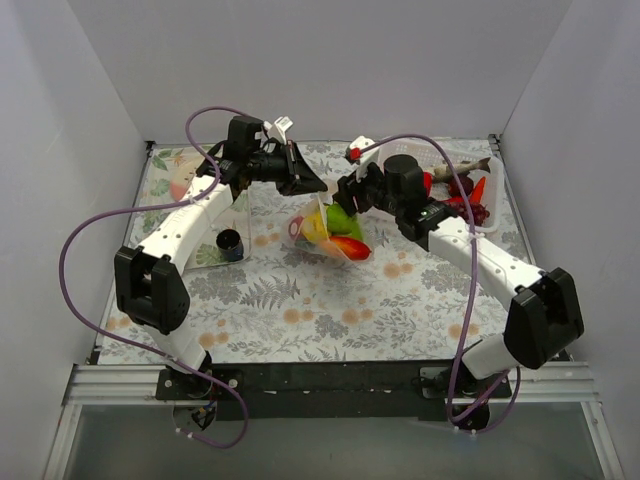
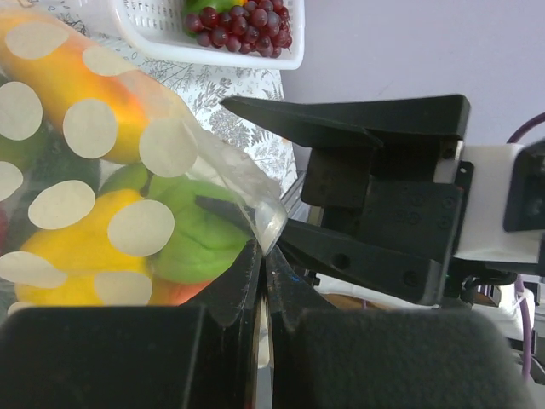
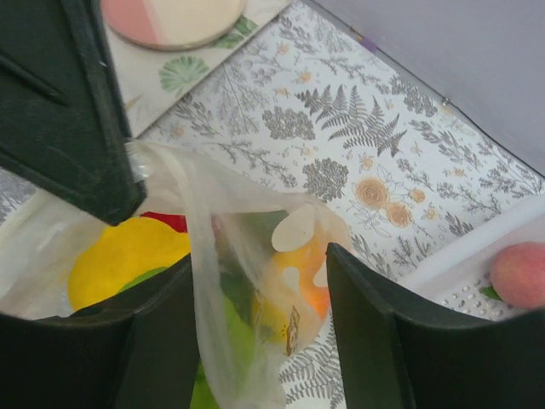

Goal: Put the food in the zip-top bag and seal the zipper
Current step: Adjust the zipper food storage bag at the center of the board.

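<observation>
The polka-dot zip-top bag [image 1: 330, 232] hangs between my two grippers above the middle of the mat. Inside it lies the food: a yellow piece [image 1: 314, 226], a green piece [image 1: 341, 218] and an orange-red piece [image 1: 351, 248]. My left gripper [image 1: 303, 178] is shut on the bag's top corner, seen close up in the left wrist view [image 2: 264, 251], where the zipper [image 2: 223, 162] runs up from the pinch. My right gripper [image 1: 346, 196] is open. In the right wrist view [image 3: 257, 258] its fingers straddle the bag [image 3: 255, 256] without pinching it.
A white slotted basket [image 1: 481, 221] with grapes, a fish and other toy food stands at the back right, and shows in the left wrist view [image 2: 153, 34]. A small dark cup [image 1: 230, 243] stands beside the left arm. A round pink disc [image 3: 170, 17] lies on the leaf-patterned board.
</observation>
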Robot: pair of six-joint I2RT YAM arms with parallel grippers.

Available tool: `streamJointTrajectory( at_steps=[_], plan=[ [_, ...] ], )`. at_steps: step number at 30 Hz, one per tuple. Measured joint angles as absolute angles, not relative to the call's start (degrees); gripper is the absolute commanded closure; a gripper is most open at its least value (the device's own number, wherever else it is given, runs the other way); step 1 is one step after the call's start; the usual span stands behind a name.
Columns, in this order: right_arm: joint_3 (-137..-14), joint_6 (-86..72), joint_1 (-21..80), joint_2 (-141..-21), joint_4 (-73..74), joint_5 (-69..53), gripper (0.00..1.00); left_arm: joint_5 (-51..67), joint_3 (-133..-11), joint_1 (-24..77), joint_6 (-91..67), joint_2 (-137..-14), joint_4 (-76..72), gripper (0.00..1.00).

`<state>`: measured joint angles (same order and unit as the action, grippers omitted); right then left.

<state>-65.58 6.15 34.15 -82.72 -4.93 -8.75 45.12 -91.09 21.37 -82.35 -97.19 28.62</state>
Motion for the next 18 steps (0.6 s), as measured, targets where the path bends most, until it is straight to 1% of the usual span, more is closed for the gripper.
streamJointTrajectory(
  at_steps=[2, 3, 5, 6, 7, 8, 15, 18],
  plan=[
    [-66.89, 6.94, 34.41, -84.62, -3.40, -7.68, 0.52, 45.25, -90.87, 21.37, -82.32, -97.19, 28.58, 1.00],
    [-68.01, 7.31, 34.50, -85.71, -2.00, -7.01, 0.66, 45.25, -90.67, 21.37, -82.32, -97.19, 28.58, 1.00],
    [-71.11, 7.90, 34.70, -88.01, 1.65, -5.39, 0.81, 45.19, -90.39, 21.21, -82.28, -97.19, 28.71, 1.00],
    [-73.19, 7.95, 34.89, -89.32, 4.05, -4.49, 0.93, 45.06, -90.37, 21.10, -82.26, -97.19, 28.67, 1.00],
    [-75.22, 7.81, 35.05, -90.48, 6.13, -3.55, 0.97, 44.97, -90.37, 21.02, -82.21, -97.19, 28.60, 1.00],
    [-77.21, 7.68, 35.22, -91.42, 8.43, -2.79, 0.99, 44.88, -90.37, 20.88, -82.17, -97.19, 28.53, 1.00],
    [-88.58, 4.49, 36.27, -93.30, 25.04, -0.58, 0.99, 43.70, -90.67, 20.47, -81.91, -97.47, 28.32, 0.99],
    [-95.35, 1.32, 36.36, -94.39, 32.32, -1.30, 0.99, 42.39, -93.43, 20.45, -80.75, -99.31, 29.52, 0.93]
  ],
)
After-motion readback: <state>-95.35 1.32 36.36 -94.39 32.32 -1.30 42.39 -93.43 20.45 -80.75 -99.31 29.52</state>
